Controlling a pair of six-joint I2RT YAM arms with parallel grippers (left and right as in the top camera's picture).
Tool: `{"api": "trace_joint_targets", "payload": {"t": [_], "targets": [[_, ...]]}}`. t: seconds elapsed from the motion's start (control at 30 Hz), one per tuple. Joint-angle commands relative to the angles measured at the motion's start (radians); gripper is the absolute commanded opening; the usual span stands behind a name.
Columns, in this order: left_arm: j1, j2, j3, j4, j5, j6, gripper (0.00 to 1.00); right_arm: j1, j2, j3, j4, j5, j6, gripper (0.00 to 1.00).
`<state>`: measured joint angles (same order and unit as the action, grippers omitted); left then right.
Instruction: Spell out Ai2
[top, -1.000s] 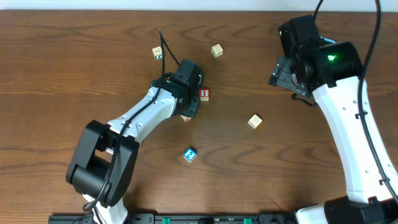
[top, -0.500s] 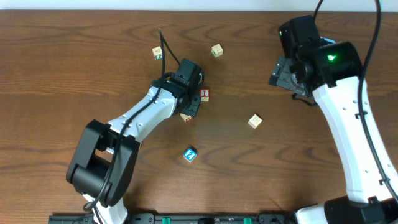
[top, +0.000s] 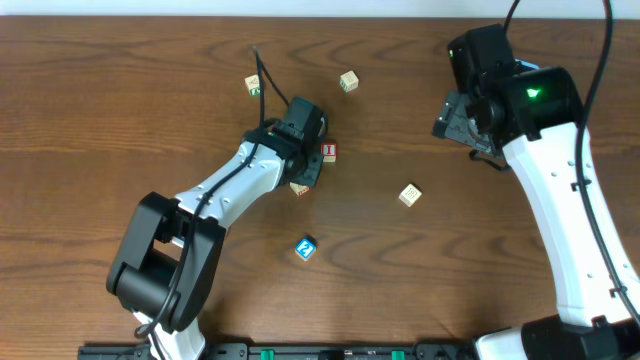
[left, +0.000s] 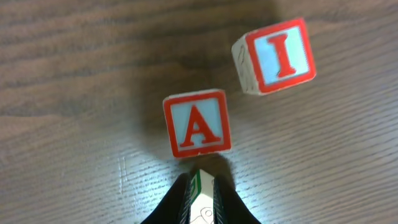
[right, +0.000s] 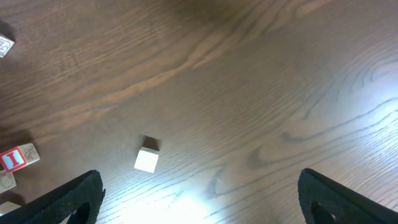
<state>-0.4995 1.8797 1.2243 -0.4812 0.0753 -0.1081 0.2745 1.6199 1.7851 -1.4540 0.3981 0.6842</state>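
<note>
The red-framed A block (left: 197, 122) lies on the table just ahead of my left gripper (left: 199, 186), with the red I block (left: 273, 56) beyond it to the right and tilted. My left gripper is shut on a narrow white piece with a green mark (left: 203, 196); only its edge shows. In the overhead view the left gripper (top: 303, 172) is over the A block (top: 300, 189), with the I block (top: 328, 151) beside it. The blue 2 block (top: 305, 248) lies nearer the front. My right gripper (top: 462, 125) is open and empty, far right; its fingers (right: 199, 199) are spread wide.
Plain blocks lie at the back left (top: 253, 86), the back middle (top: 348, 80) and the middle right (top: 409, 194); the last also shows in the right wrist view (right: 147, 160). The table top is dark wood.
</note>
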Motion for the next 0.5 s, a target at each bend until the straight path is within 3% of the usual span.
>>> {"api": "trace_joint_targets", "payload": {"t": [0.0, 0.47], "targets": [[0.002, 0.023, -0.006, 0.000, 0.002, -0.012, 0.14, -0.010, -0.015, 0.013, -0.002, 0.025, -0.005, 0.99], [0.002, 0.126, -0.006, 0.058, 0.003, -0.050, 0.12, -0.010, -0.015, 0.013, -0.001, 0.041, -0.005, 0.99]]}}
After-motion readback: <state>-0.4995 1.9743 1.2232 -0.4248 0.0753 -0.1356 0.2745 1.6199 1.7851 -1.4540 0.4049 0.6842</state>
